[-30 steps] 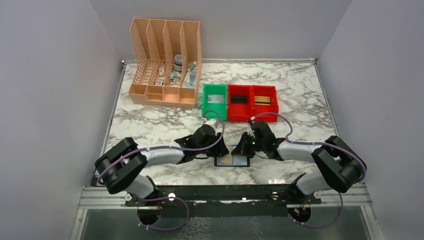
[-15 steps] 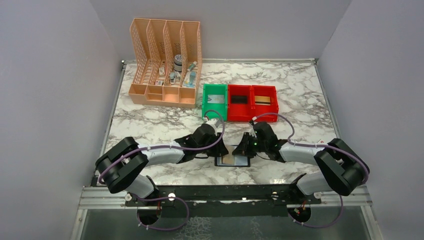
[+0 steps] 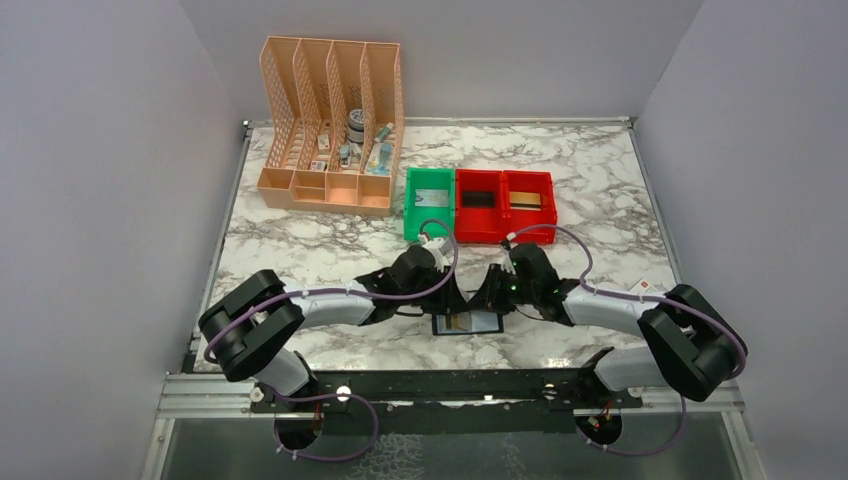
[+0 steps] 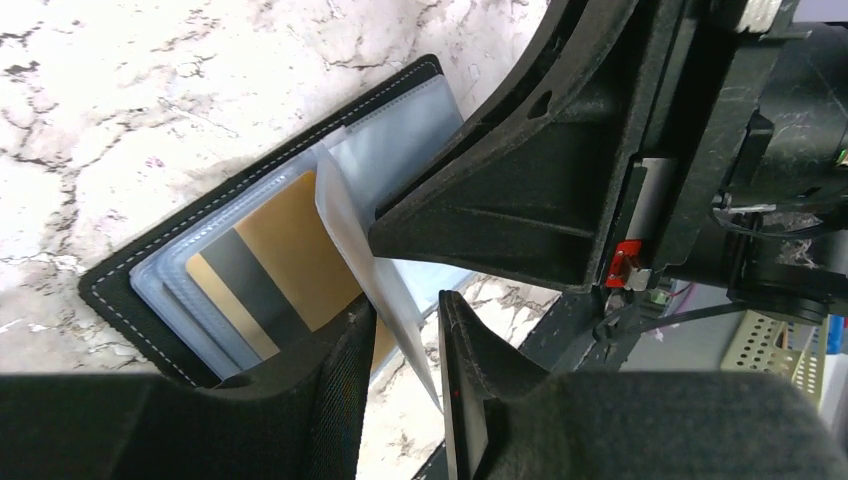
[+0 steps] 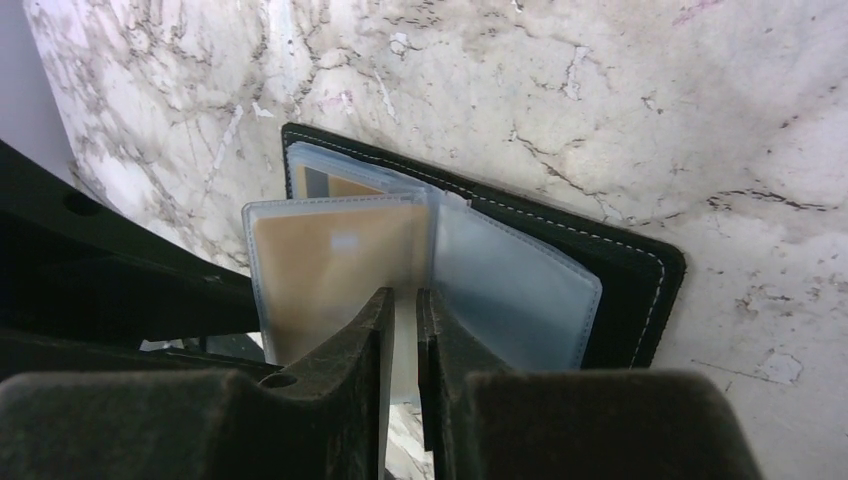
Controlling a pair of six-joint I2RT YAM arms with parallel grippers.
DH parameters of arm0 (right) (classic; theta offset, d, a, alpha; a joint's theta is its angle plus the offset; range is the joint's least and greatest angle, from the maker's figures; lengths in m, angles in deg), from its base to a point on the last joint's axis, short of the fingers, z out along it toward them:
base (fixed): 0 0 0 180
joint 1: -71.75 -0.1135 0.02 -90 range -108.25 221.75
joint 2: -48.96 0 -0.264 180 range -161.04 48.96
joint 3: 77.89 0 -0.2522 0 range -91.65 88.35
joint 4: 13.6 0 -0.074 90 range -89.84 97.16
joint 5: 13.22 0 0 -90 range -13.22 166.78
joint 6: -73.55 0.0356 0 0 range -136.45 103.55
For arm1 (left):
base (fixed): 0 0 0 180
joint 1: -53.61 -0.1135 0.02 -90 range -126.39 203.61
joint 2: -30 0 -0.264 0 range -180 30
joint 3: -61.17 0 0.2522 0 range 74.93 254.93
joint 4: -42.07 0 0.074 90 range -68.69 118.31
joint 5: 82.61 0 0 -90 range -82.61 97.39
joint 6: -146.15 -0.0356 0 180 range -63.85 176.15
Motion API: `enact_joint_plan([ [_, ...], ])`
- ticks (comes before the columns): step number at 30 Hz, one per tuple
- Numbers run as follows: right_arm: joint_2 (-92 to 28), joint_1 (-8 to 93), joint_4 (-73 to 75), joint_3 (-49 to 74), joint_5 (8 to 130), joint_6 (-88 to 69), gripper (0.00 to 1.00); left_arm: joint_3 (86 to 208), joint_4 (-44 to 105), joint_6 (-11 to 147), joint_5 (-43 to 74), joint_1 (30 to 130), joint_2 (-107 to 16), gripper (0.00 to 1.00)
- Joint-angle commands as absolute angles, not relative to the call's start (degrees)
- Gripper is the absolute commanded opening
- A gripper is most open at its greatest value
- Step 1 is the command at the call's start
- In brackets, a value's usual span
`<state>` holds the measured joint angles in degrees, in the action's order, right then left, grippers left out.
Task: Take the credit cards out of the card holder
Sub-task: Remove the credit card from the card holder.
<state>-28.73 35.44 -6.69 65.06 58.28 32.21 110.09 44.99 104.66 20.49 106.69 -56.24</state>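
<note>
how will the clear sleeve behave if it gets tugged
Probably floppy: the sleeve curls as it stands between the fingers of the left gripper. Likely slick, since it looks glossy. A tug may drag the whole holder, as the sleeves seem bound at its fold.

Organizer: you're seeing the peach file organizer (image 3: 330, 192) standing far back left.
Bins: green bin (image 3: 411, 205) is touching two red bins (image 3: 502, 207).

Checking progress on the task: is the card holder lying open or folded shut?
Open. The card holder lies spread on the marble, clear sleeves fanned out, a tan card inside one.
</note>
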Motion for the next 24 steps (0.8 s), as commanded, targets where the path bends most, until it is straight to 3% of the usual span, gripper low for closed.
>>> enact_joint_plan([
  [1,-25.8,35.5,-4.5,63.8,59.8,31.7,0.17,111.4,47.6,104.8,23.1,107.2,-56.8,0.33],
  [6,-22.6,35.5,0.7,62.5,64.1,31.3,0.21,112.2,47.6,104.9,23.2,107.2,-57.7,0.34],
  [16,-13.0,35.5,18.1,58.6,84.4,32.7,0.23,115.1,47.7,105.2,25.1,107.8,-61.2,0.4],
  [21,-6.9,35.5,23.0,57.3,90.8,33.2,0.25,116.7,47.7,104.9,27.1,109.0,-63.9,0.48],
  [24,-3.6,35.6,23.0,57.6,91.5,32.6,0.28,116.2,47.7,105.0,25.4,109.6,-62.9,0.6],
])
